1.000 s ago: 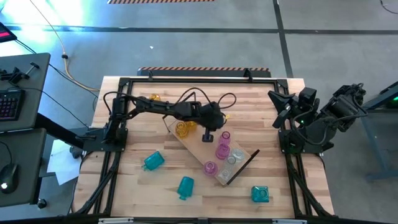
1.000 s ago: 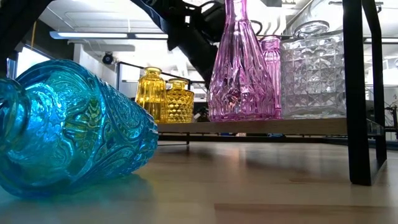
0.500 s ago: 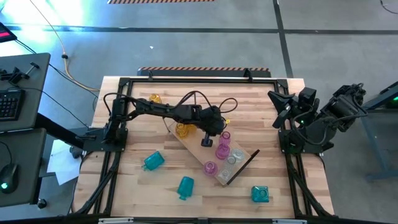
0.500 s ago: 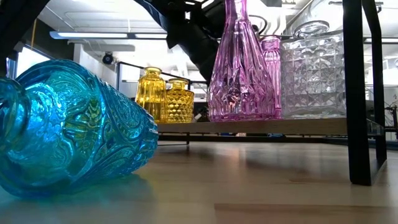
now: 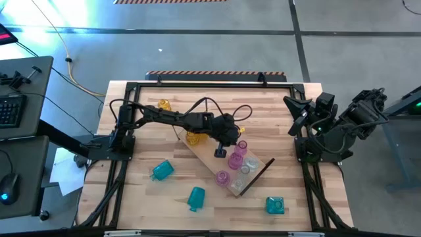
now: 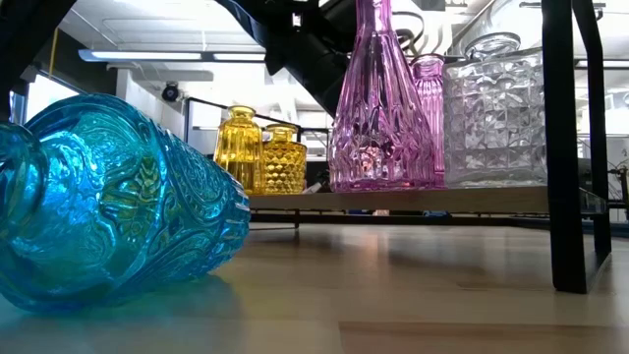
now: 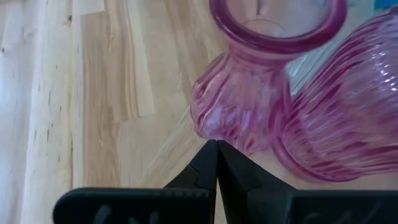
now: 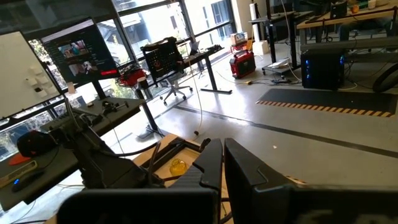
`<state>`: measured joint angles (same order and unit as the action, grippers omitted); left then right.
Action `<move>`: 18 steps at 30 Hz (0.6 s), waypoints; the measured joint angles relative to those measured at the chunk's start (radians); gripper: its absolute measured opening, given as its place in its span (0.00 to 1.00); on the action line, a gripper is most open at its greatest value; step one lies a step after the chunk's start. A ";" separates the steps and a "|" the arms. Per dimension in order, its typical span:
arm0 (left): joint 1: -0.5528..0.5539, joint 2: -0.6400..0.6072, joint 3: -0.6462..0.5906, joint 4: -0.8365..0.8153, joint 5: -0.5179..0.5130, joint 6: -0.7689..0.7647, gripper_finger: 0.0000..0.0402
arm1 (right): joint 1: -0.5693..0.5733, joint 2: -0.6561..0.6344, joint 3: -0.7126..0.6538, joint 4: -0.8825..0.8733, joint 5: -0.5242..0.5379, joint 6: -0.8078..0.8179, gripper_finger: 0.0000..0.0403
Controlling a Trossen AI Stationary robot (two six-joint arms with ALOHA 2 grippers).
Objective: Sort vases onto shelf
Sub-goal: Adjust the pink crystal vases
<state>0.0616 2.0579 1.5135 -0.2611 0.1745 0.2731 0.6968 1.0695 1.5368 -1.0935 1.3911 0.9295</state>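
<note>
Left gripper (image 5: 220, 152) had slid along the shelf (image 5: 200, 156) toward the pink vases (image 5: 237, 157), fingers shut and empty; three teal vases (image 5: 162, 170) lay on the bench, needing a pickup next.

Slatted wooden tabletop (image 5: 164, 197): occupying the centre of the high view, sitting inside a black frame (image 5: 210, 83).

Grey desk (image 5: 26, 99): standing off the tabletop at 9 o'clock, carrying a keyboard (image 5: 8, 108) and, toward 8 o'clock, a mouse (image 5: 5, 195).

Hazard-striped strip (image 5: 214, 73): lying on the floor at 12 o'clock, just beyond the frame.

Cable (image 5: 62, 46): trailing over the grey floor toward 10 o'clock.

Monitor (image 8: 74, 53): glowing in the room beyond, near an office chair (image 8: 177, 90) and a red case (image 8: 242, 62).
</note>
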 joint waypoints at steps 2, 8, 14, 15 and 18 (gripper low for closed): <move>-0.003 0.000 0.000 0.001 0.000 0.000 0.00 | 0.000 0.000 0.000 0.000 0.000 0.000 0.00; -0.003 0.000 0.000 0.012 0.018 -0.001 0.00 | 0.000 0.000 0.000 0.000 0.000 0.000 0.00; -0.004 0.000 0.000 0.021 0.026 -0.001 0.00 | 0.000 0.000 0.000 0.000 0.000 0.002 0.00; -0.004 0.000 0.000 0.021 0.026 -0.001 0.00 | 0.000 0.000 0.000 0.000 0.000 0.003 0.00; -0.004 0.000 0.000 0.023 0.027 0.003 0.00 | 0.000 0.000 0.000 0.000 0.000 0.004 0.00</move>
<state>0.0578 2.0575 1.5135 -0.2386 0.2017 0.2760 0.6967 1.0695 1.5368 -1.0931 1.3914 0.9333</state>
